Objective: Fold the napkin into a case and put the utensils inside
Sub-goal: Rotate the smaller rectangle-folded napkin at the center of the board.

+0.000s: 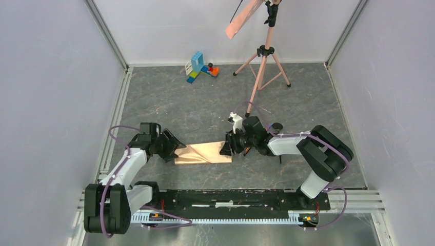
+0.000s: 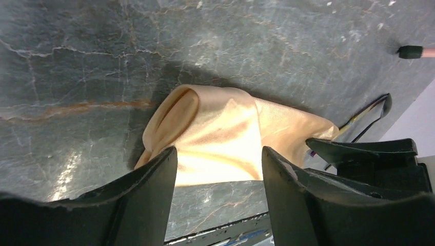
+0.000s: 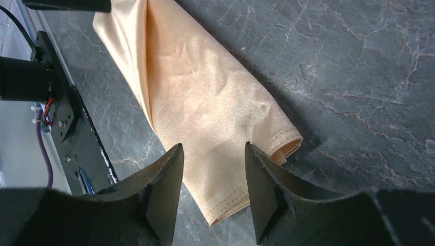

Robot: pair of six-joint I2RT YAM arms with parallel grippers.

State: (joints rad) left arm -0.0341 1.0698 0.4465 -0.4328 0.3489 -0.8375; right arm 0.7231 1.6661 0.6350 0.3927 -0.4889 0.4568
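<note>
Table: grey marbled | walls: pale | napkin: folded, mid-table | tripod: rear right

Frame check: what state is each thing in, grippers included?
napkin: folded into a narrow oblong, lying flat on the table.
left gripper: open, at the napkin's left end.
right gripper: open, over the napkin's right end.
tripod: standing upright.
</note>
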